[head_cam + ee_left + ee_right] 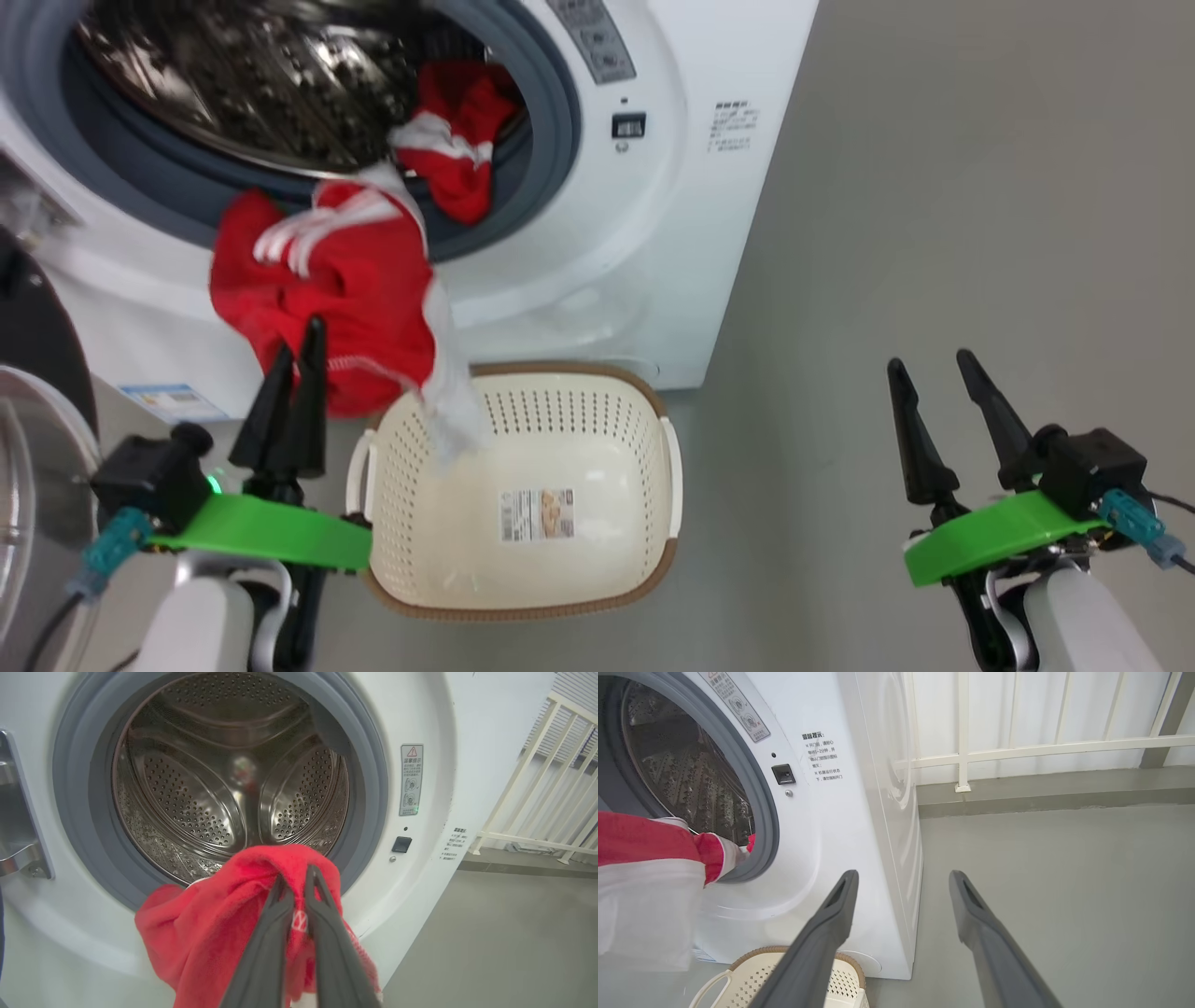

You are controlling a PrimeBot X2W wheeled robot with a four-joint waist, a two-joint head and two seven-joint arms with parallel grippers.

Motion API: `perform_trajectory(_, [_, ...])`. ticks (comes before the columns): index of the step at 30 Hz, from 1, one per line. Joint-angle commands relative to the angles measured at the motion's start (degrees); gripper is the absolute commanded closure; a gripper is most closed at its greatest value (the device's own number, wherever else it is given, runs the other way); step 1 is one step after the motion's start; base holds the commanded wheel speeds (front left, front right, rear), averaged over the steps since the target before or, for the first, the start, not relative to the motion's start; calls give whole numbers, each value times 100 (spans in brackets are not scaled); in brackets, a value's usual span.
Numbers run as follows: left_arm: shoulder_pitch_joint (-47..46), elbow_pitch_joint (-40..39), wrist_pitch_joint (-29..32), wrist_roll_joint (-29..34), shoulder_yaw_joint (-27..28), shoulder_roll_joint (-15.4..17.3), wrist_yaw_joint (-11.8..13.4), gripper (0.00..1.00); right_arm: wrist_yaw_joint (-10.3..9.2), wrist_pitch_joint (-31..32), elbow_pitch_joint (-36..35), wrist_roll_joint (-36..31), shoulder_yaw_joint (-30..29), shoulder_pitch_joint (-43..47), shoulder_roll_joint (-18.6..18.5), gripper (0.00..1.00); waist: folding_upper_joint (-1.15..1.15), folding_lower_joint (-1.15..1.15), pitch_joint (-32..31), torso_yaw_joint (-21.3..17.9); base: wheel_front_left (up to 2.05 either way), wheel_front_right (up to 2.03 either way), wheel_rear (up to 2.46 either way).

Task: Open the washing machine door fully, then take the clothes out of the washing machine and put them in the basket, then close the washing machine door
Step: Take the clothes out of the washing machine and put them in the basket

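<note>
The white washing machine point(644, 233) stands with its drum mouth uncovered. Its door point(33, 411) is swung out at the far left edge of the head view, black rim and glass partly showing. My left gripper point(301, 350) is shut on the red clothes point(327, 280), which hang out of the drum over the rubber ring, white trim dangling into the basket point(560, 579). More red cloth point(457, 140) still lies inside the drum. In the left wrist view the fingers point(322, 905) pinch the red clothes point(210, 933). My right gripper point(929, 362) is open and holds nothing, low over the floor at the right.
The cream basket stands on the grey floor right before the machine, between my arms. A white railing point(1017, 749) runs along the wall behind the machine's right side. Bare grey floor point(934, 233) stretches to the right.
</note>
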Motion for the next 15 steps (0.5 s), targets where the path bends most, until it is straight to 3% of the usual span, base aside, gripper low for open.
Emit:
perform_trajectory(1, [99, -269, 14, -54, 137, 94, -8, 100, 35, -37, -118, -14, 82, 94, -14, 0, 0, 0, -337, 52, 0, 0, 0])
perform_trajectory(15, [550, -654, 254, -212, -70, -10, 30, 100, 35, -37, -191, 37, 121, 208, -14, 0, 0, 0, -426, 48, 0, 0, 0])
